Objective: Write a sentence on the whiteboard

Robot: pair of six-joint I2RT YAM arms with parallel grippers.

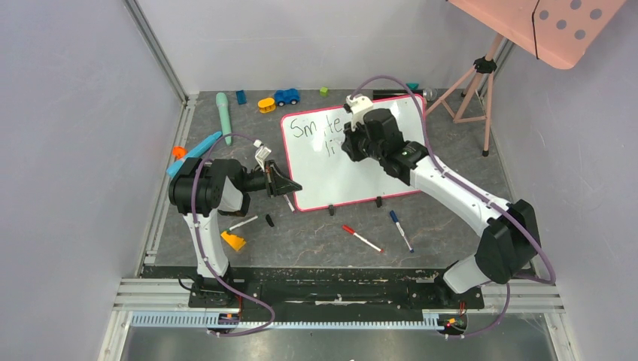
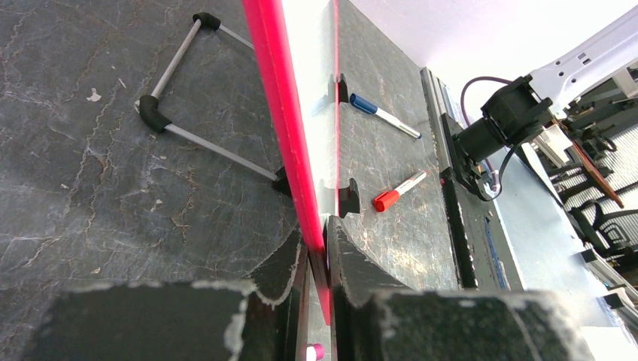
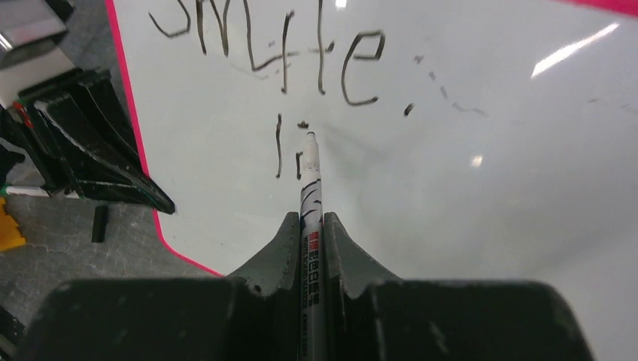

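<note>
Firmly, left gripper (image 2: 316,239) pinching whiteboard (image 1: 338,177) edge, right gripper (image 3: 309,222) clamping marker (image 3: 311,180) (blank board rightward).

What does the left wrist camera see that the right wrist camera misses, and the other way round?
Only the left wrist view shows the red-capped marker and blue-capped marker lying on the table. Only the right wrist view shows the sentence and the right gripper holding a writing marker against the whiteboard. Both show that whiteboard, with the left gripper clamped on its edge.
</note>
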